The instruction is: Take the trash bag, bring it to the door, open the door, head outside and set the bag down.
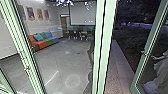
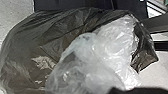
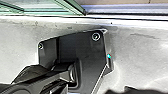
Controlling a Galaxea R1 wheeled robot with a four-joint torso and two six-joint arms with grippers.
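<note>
Whether the left gripper (image 2: pixel 140 90) is open or closed on anything cannot be told; the same goes for the right gripper (image 3: pixel 125 91). In the left wrist view, the dark trash bag (image 2: pixel 57 32) bulges at one end and narrows to a creased corner at the other, its long axis roughly along the edge of the robot's dark base; which way it points in the room is unclear. Clear plastic (image 2: pixel 107 50) bunches against it. Pale grey floor (image 3: pixel 142 55) reaches a green-framed door (image 1: pixel 106 45). Outside runs a paved strip (image 1: pixel 120 65) beside dark planting (image 1: pixel 132 37). An orange, green and blue sofa (image 1: pixel 42 43) and a screen (image 1: pixel 82 13) show between the green frames.
</note>
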